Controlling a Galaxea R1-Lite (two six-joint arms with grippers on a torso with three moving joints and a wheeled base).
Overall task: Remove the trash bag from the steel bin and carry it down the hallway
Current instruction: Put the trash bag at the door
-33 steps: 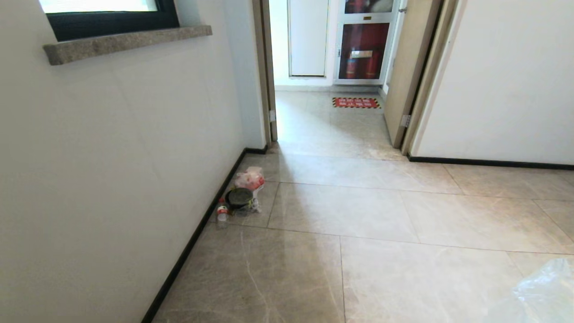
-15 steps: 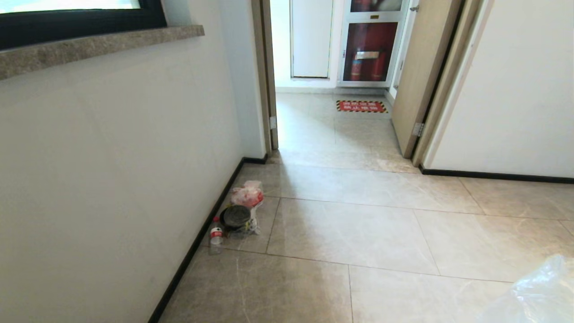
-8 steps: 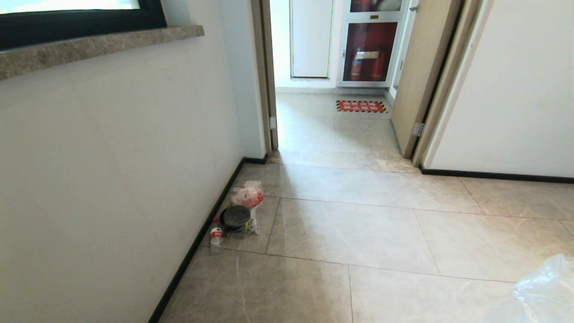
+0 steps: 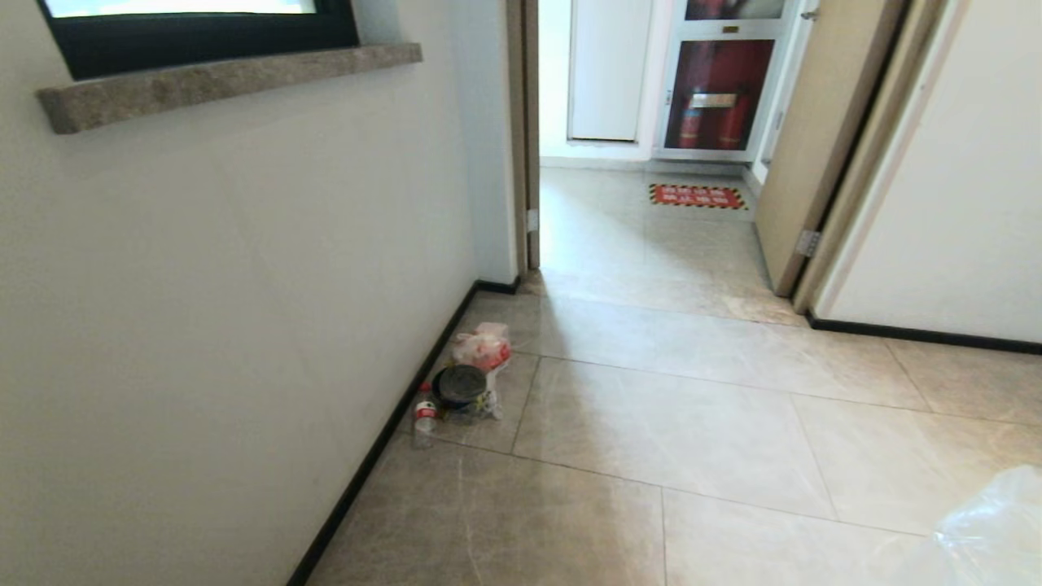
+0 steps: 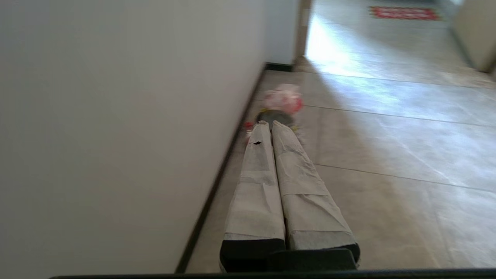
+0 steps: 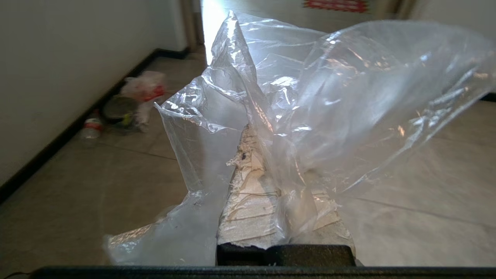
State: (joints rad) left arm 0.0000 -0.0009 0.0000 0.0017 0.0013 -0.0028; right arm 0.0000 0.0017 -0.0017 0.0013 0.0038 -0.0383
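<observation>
Flanking the wall (image 4: 244, 285): bottle (image 4: 424, 419), dark tin (image 4: 460, 385), red-printed bag (image 4: 485, 348).

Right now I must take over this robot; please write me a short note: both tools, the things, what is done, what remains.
Right tool: shut on the clear bag, held up off the floor.
Left tool: shut, empty, pointing along the left wall.
Bag: out of the bin; its edge shows low on the right of the head view.
Bin: none in view. Litter lies by the left wall's baseboard.
Done: bag removed and in grip.
Left: carry it on down the hallway.
</observation>
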